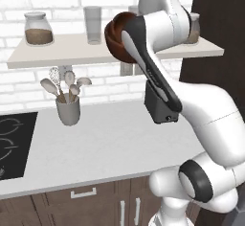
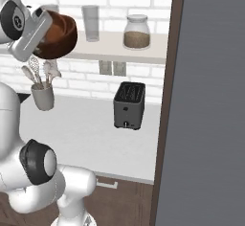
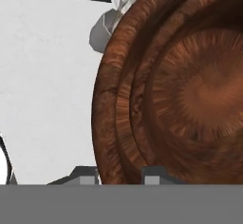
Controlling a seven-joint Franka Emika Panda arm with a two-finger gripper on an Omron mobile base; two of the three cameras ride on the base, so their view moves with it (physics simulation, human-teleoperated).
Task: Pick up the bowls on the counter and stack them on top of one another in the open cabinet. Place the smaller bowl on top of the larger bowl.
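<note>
Brown bowl (image 2: 58, 33): you see it raised above the counter (image 1: 119, 143), tilted.
Gripper (image 3: 121, 174): apparently clamped on the bowl rim.

Bare counter (image 1: 110, 148) mid-span, utensil cup (image 1: 68, 110) left, toaster (image 2: 129, 105) right

Arm raised high, tool (image 3: 121, 173) clamped on bowl (image 3: 190, 85) rim
</note>
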